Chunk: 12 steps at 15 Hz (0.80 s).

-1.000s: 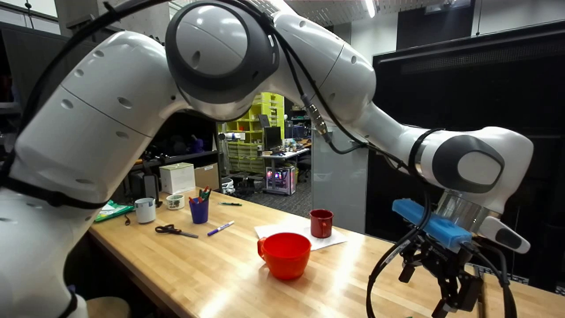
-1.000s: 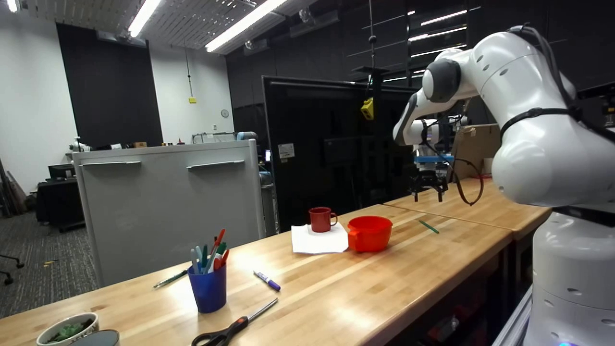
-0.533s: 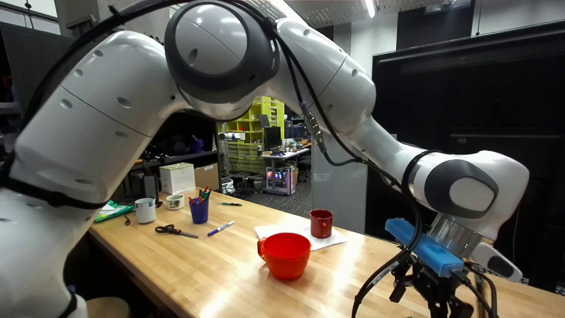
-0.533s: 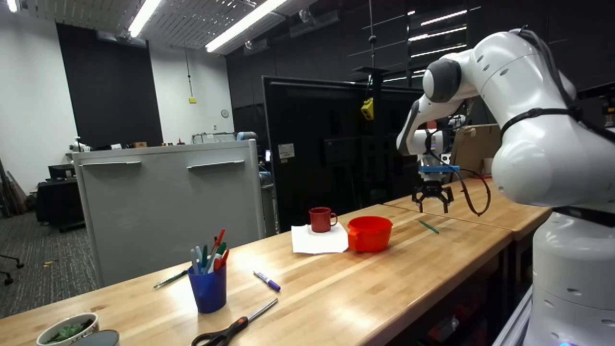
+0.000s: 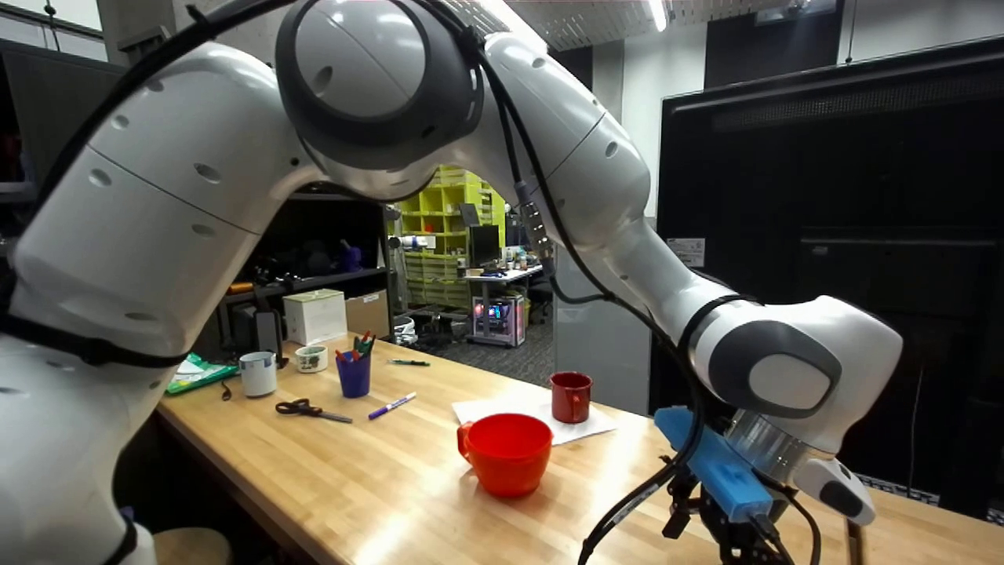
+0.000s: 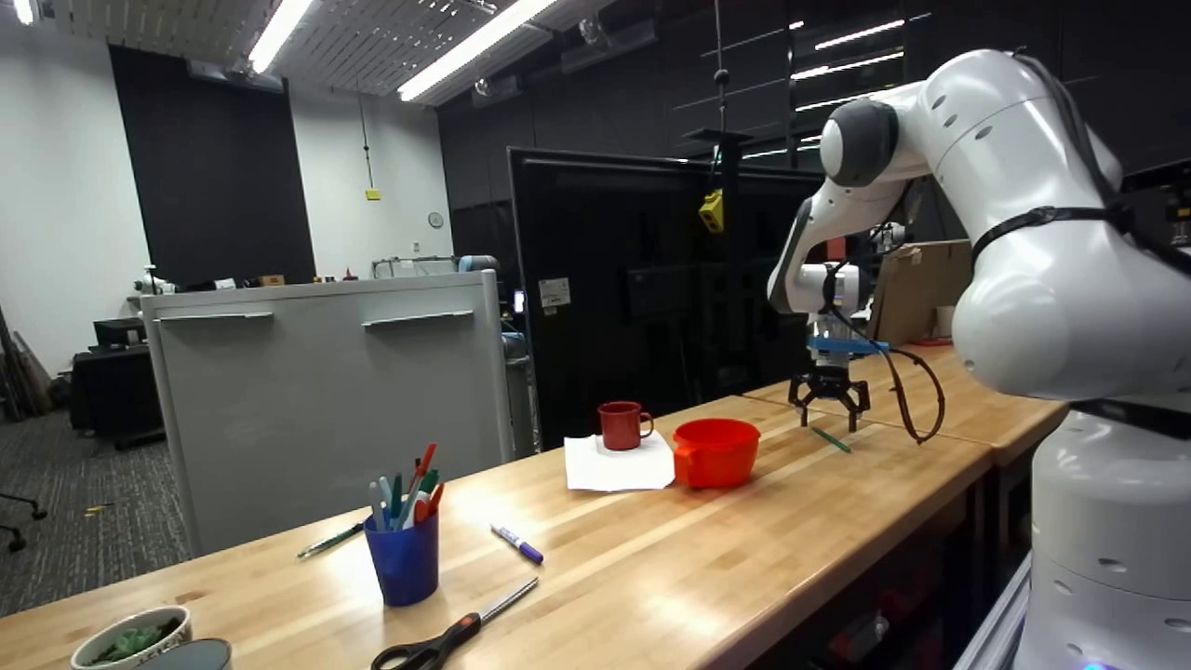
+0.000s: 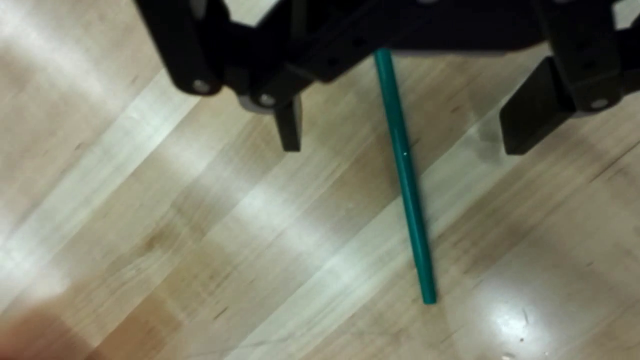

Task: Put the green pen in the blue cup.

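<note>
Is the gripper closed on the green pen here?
No; in the wrist view its fingers stand apart, with tabletop showing between each and the green pen.

This is a lab: robot arm (image 6: 1023,307); wooden bench (image 6: 642,586); yellow shelving (image 5: 447,271).

Green pen (image 7: 407,177): slim, straight, lying flat near the red bowl (image 6: 730,467). Blue cup (image 6: 405,563): small, tapered, upright, holding several pens (image 6: 376,505); it stands well apart from the red bowl, on the side opposite the green pen.

The green pen (image 7: 408,176) lies beneath the spread gripper (image 7: 403,151)
</note>
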Motion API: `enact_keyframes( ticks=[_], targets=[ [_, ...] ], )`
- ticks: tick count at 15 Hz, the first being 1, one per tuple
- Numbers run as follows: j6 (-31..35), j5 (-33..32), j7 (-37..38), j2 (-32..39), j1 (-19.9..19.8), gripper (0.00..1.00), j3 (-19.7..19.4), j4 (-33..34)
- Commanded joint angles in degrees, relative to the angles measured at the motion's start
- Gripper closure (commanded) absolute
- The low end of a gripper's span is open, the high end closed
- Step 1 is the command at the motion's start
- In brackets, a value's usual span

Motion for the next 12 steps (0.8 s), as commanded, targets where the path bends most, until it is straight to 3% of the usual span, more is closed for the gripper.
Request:
enact_keyframes(
  ticks=[1, 12],
  targets=[
    [2.9, 1.1, -1.2, -3.7, 0.7, 0.00, 0.7, -5.6],
    [12.3, -0.1, -0.9, -4.7, 2.5, 0.00, 0.3, -10.3]
  ],
)
